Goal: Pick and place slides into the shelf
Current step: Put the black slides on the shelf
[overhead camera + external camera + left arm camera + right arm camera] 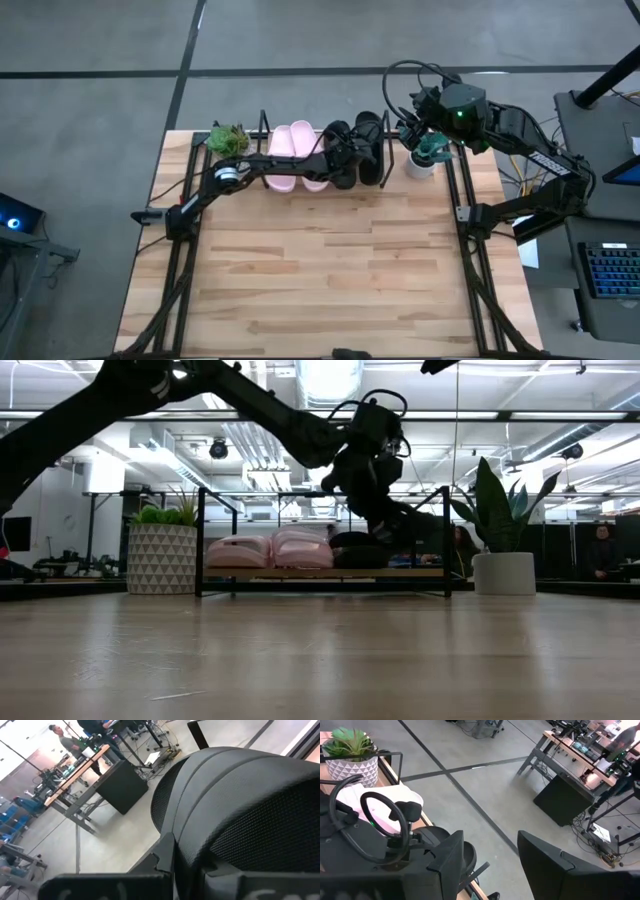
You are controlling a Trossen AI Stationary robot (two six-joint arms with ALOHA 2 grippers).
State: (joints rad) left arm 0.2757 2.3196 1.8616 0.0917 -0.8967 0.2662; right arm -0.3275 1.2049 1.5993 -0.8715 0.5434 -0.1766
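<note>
The black wire shelf (264, 122) with a wooden base (320, 573) stands at the table's far edge. Two pale pink slides (295, 153) lie on it side by side, also seen in the low view (270, 548). One black slide (369, 140) lies on the shelf's right part. My left gripper (345, 160) reaches over the shelf and is shut on the other black slide (240, 795), just right of the first. My right gripper (490, 865) is open and empty, in the air above the shelf's right end. My left gripper holds the black slide by its wide strap (200, 835). The fingers come slanting down from the table's left side. The strap fills the right part of the wrist view, and a fingertip shows at its edge. In the low view the slide (360, 552) sits low, at the shelf's base.
A white patterned pot with a green plant (228, 138) stands at the shelf's left end, and a white pot with a tall-leaved plant (425, 160) at its right end, under my right arm. The wooden tabletop (330, 270) lies bare on the near side.
</note>
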